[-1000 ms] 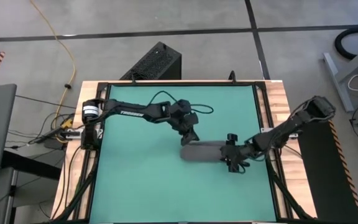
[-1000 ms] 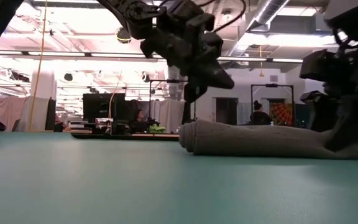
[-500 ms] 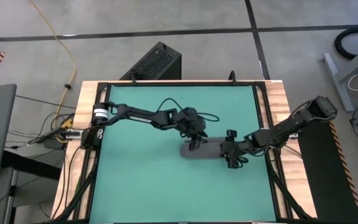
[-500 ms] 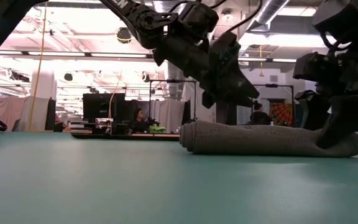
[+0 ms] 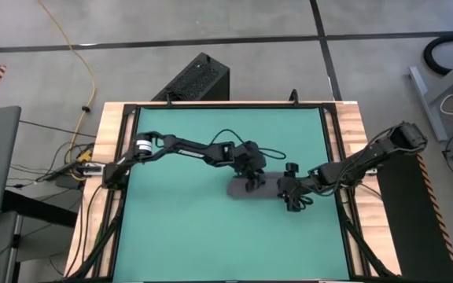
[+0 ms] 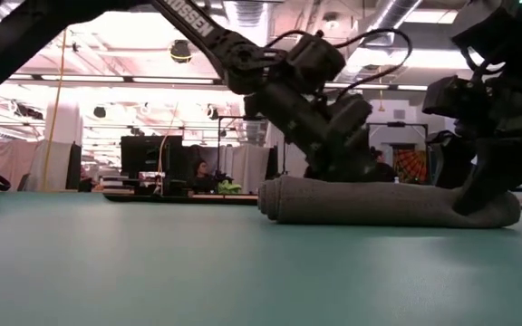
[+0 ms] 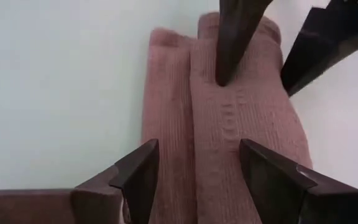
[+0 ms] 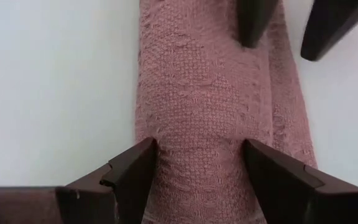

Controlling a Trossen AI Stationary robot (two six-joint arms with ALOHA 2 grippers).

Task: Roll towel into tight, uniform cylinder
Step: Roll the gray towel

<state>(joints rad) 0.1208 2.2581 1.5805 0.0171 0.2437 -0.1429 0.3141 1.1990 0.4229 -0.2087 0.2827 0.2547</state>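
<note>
Left end effector (image 5: pixel 252 181) sits down on the left part of the towel (image 5: pixel 262 189), its fingers (image 7: pixel 138 180) spread wide and straddling the roll without pinching it. The towel lies already rolled into a short cylinder just right of the middle of the teal surface (image 5: pixel 179 236), its long axis running from 9 o'clock to 3 o'clock. At the 3 o'clock end the right end effector (image 5: pixel 292 195) also straddles the roll, its fingers (image 8: pixel 132 177) wide on either side of the cloth.

By my reading the rolling itself is done, and the step in hand is tidying: both arms set to press or square up the cylinder. The next move likely calls for an even squeeze or push from both ends, so the loose outer flap seen along one side tucks in and the roll keeps one thickness.

Against a second ago, the left end effector has come down from above the roll onto it and gone from closed to wide. The towel has edged slightly toward 12 o'clock, with the right end effector alongside.
</note>
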